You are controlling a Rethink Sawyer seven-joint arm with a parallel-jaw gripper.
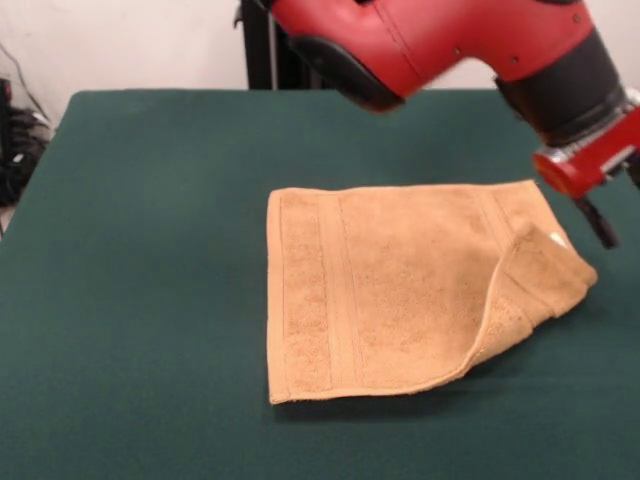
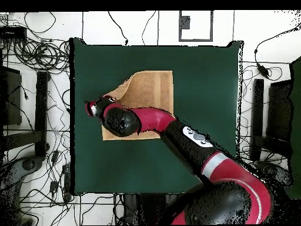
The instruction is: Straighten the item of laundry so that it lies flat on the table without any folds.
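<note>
The orange-tan towel [image 1: 390, 295] lies on the dark green table [image 1: 150, 250], right of the middle. Most of it is flat, with its border bands showing on the left side. Its right near corner [image 1: 545, 275] is folded over onto the towel, and a small white label [image 1: 555, 238] shows beside the fold. My gripper [image 1: 600, 215] hangs just off the towel's right far corner, low over the table. In the overhead view the towel [image 2: 150, 88] is partly hidden under my arm, and the gripper [image 2: 92, 109] is at its left edge.
The black pedestal [image 1: 260, 45] stands behind the table's far edge. Cables [image 1: 20, 140] lie off the table's left side. In the overhead view, cables and dark equipment [image 2: 35, 106] surround the table. My red arm [image 2: 176, 132] crosses the table's lower half.
</note>
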